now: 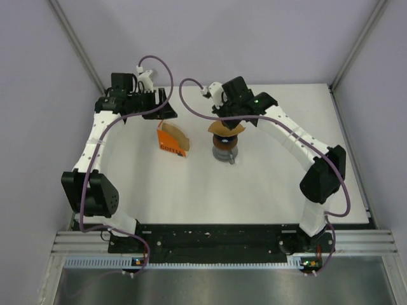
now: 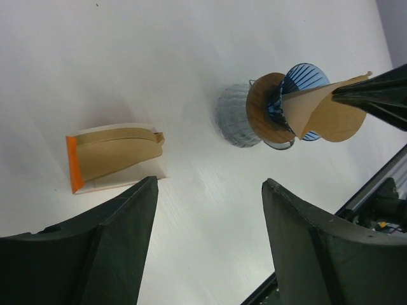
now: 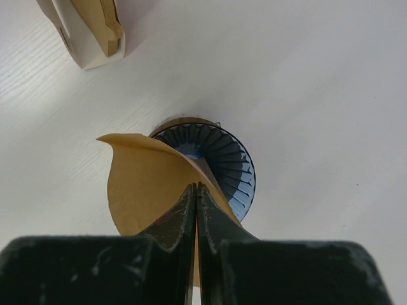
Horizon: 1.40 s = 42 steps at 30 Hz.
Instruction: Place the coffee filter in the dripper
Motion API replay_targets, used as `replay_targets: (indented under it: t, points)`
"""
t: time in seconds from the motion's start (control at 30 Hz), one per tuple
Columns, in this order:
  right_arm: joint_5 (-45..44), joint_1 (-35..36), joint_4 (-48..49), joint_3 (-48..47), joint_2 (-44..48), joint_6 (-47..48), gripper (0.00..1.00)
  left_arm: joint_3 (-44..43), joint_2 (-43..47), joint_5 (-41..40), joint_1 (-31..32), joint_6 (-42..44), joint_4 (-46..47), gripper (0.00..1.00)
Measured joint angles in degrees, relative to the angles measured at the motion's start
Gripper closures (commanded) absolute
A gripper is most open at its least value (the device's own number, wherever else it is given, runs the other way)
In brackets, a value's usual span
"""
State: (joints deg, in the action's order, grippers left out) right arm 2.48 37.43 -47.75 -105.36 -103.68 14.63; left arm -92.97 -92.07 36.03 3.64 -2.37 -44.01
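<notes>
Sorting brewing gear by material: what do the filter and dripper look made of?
The coffee filter looks like thin matte tan paper, its edge curling. The dripper has a glossy, see-through bluish ribbed wall, likely plastic or glass; its brown collar looks like wood.

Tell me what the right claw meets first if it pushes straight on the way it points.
Probably the dripper: the right claw, shut on the coffee filter, aims at its ribbed bowl just beyond the paper; depth is unclear.

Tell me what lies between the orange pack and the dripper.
Nothing: only bare white table separates the orange pack from the dripper, in the top view.
</notes>
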Motion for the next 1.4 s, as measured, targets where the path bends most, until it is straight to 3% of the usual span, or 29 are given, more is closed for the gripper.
replay_targets:
  t: [0.2,0.53,0.73,1.0,1.4]
  points:
    - [-0.8,0.0,0.0,0.0,-5.0,-1.2,1.00,2.6,0.7,0.8,1.8,-10.6,4.6,0.29]
    - [0.8,0.0,0.0,0.2,-11.2,-3.3,1.00,7.3,-0.1,0.0,8.2,-18.7,9.5,0.29]
    - [1.6,-0.1,0.1,1.6,-13.2,-4.8,1.00,8.2,-1.9,-1.1,10.4,-20.7,11.3,0.31]
    - [1.3,-0.1,0.5,1.6,-13.9,-6.6,1.00,9.5,-2.6,-3.2,13.3,-22.3,12.3,0.40]
    - [0.6,-0.2,1.6,1.5,-14.6,-9.9,1.00,16.3,-2.6,-2.4,14.4,-28.4,17.6,0.36]
